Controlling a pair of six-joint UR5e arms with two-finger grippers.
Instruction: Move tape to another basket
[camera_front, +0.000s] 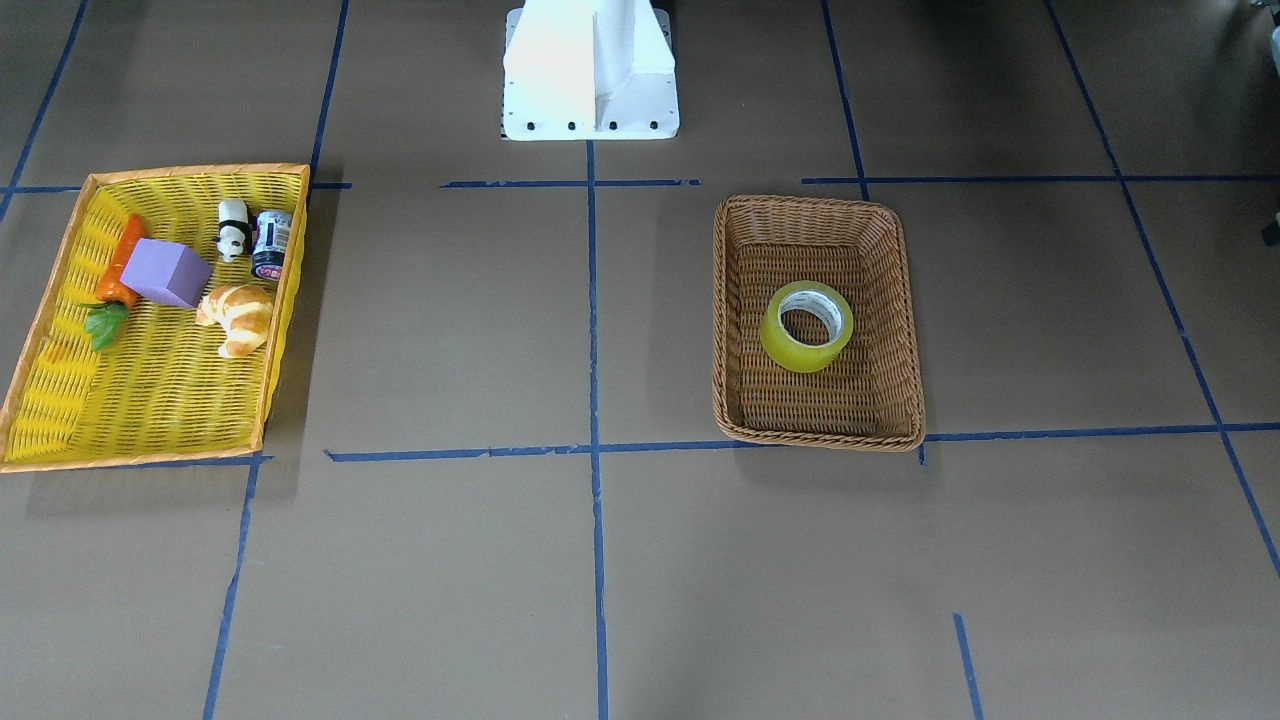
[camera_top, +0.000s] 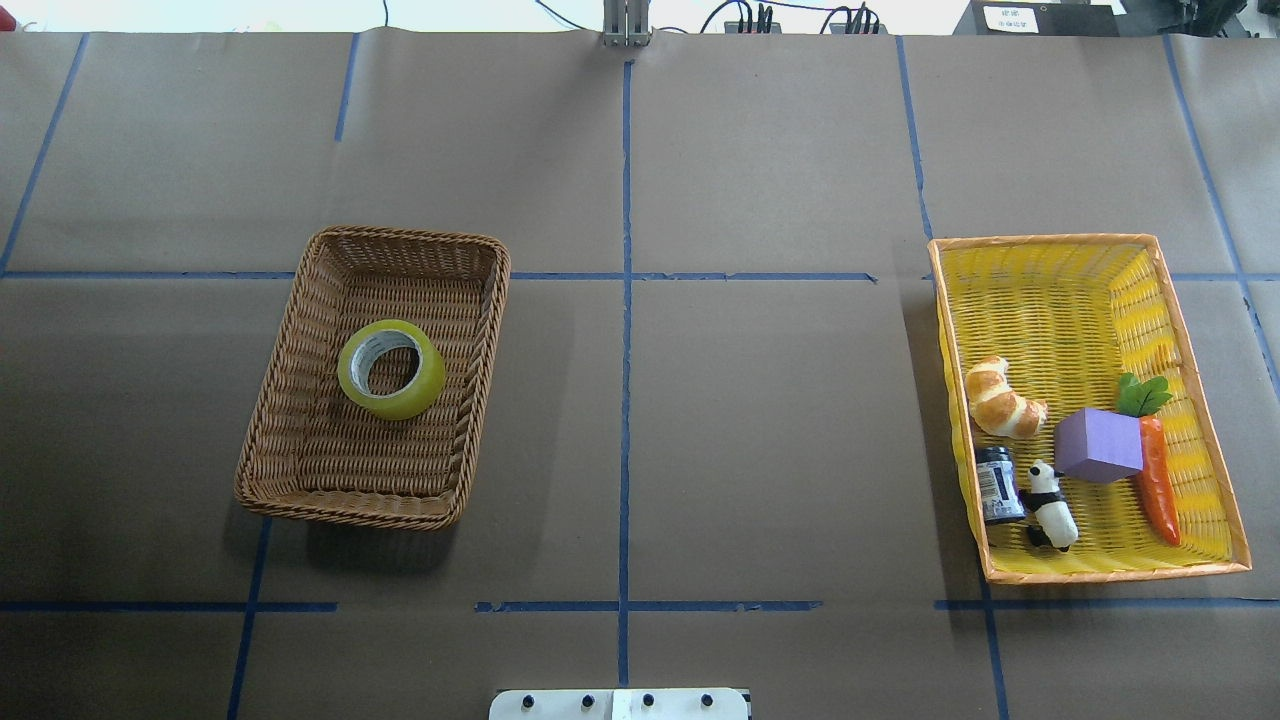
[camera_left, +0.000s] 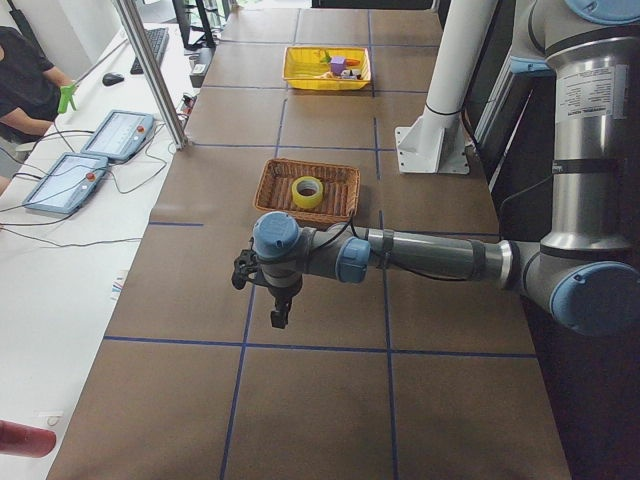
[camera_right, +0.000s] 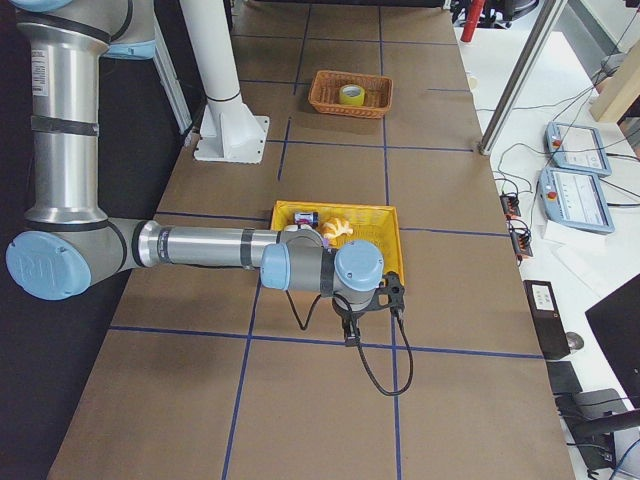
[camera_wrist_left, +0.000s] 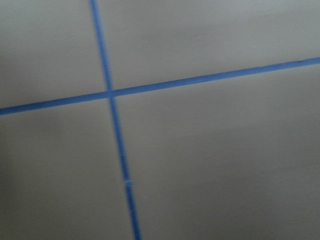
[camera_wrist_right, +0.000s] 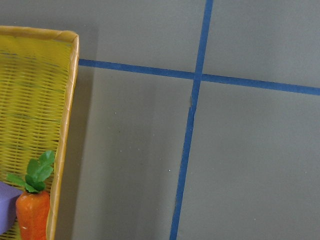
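Overhead exterior, tape (camera_top: 391, 369) in basket (camera_top: 285, 370), tray (camera_top: 1040, 241) apart

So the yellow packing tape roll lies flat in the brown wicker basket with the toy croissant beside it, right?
Not quite: the yellow packing tape roll lies flat in the brown woven wicker basket, but alone. The toy croissant is in the bright yellow, orange-rimmed tray basket, as the overhead exterior view shows.

The tape (camera_top: 418, 388) looks glossy plastic, the basket (camera_top: 283, 400) rough woven wicker
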